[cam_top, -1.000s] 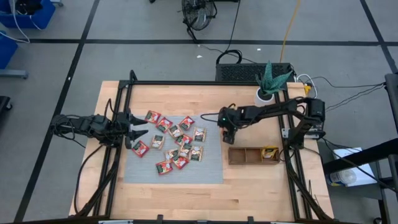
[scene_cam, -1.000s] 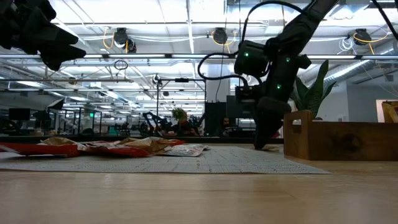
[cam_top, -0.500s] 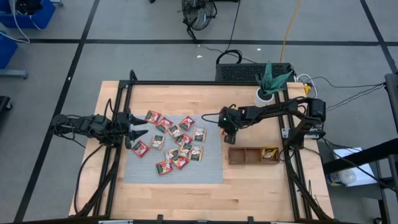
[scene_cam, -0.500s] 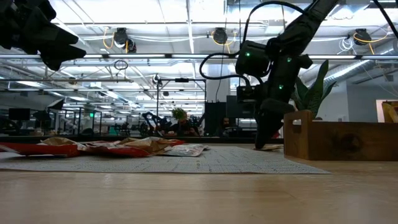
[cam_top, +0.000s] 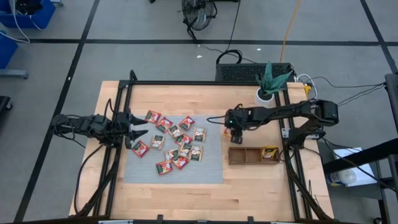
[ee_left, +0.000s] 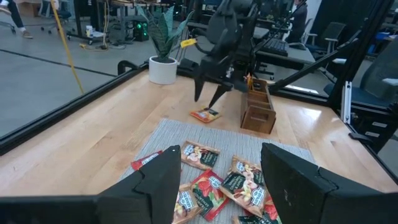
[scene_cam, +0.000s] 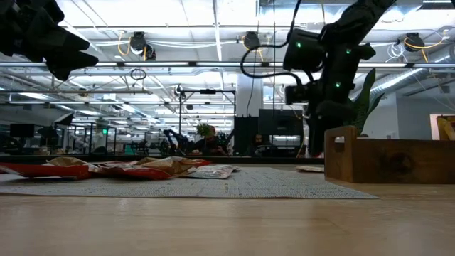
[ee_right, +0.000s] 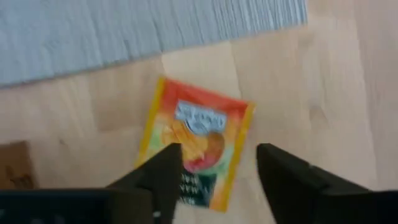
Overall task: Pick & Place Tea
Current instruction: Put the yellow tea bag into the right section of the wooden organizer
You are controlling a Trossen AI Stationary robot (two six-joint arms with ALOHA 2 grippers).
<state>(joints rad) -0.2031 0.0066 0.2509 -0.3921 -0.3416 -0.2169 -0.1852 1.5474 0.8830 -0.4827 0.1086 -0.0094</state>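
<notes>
We see a yellow-orange tea sachet (ee_right: 194, 148) lying flat on the bare wood between the grey mat (cam_top: 211, 168) and the wooden tray (cam_top: 238, 155). Our right gripper (cam_top: 235, 132) hangs above it, fingers spread, holding nothing. Our left gripper (cam_top: 138, 132) waits open and empty at the mat's far edge from the tray.

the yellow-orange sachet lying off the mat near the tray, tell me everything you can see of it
The small flat square yellow-orange tea sachet has a glossy printed face with a white label band, fruit pictures and a dark green patch. It lies flat on the bare light wooden table, between the grey woven mat and the brown wooden three-compartment tray. The right gripper hangs open above it, not touching.
</notes>
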